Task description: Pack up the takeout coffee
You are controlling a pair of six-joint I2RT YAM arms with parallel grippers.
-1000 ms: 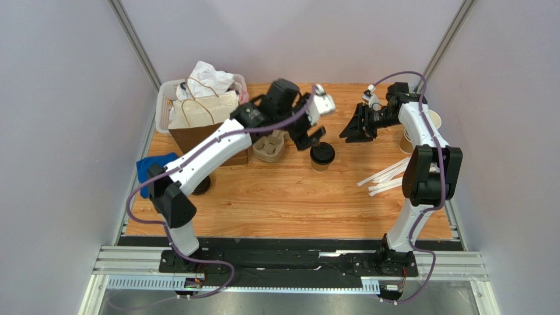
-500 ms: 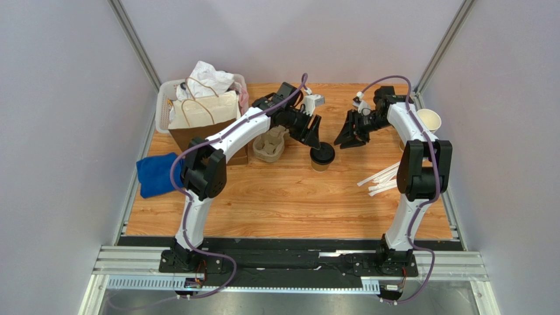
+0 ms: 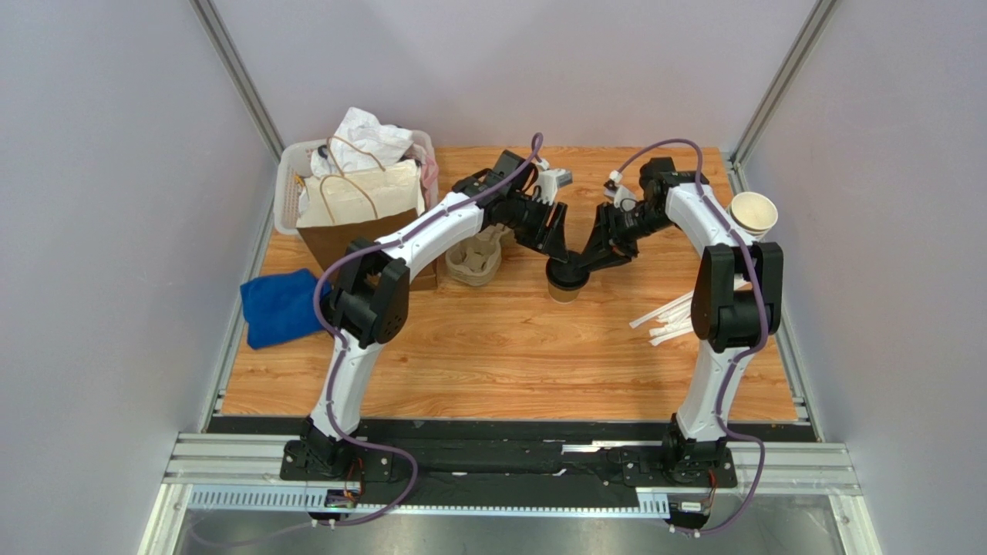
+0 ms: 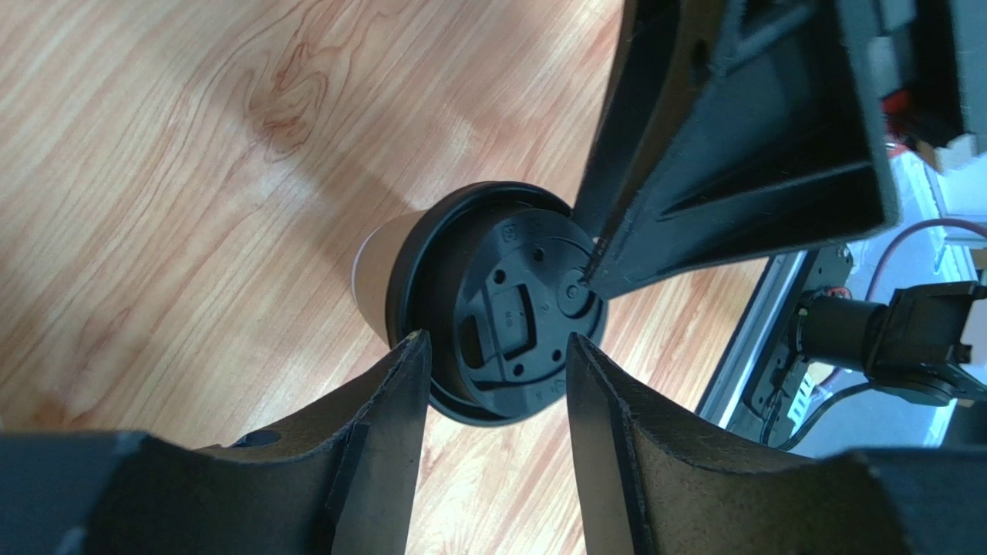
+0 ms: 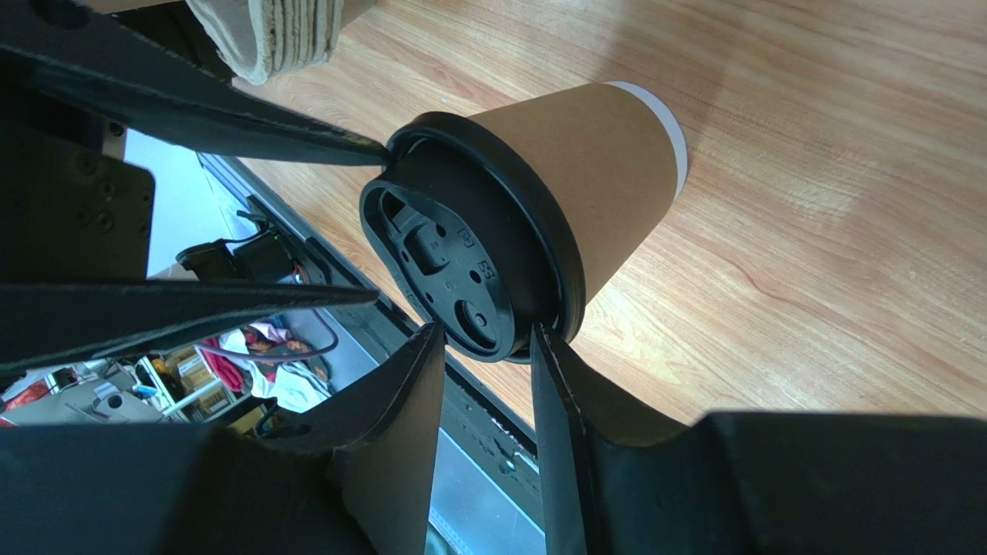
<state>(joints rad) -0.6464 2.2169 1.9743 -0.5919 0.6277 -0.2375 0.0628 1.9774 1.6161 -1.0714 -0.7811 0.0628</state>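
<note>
Okay, takeout coffee stands upright on the table, roughly mid-width and toward the far half, just right of the pulp cup carrier. Black lid is on, with the tan paper wall showing under it. Both arms reach in from opposite sides and meet over the cup.

Left claw: half open, fingers straddling the near part of the lid from above. One tip touches the lid rim; no grip visible.

Right claw: narrower gap, with the lid edge sitting in it and one tip on the lid top near its edge. Can't tell if it pinches the rim.

Brown paper bag and white basket at far left, blue cloth near them. White straws on the right, cream cup at the far right edge.
</note>
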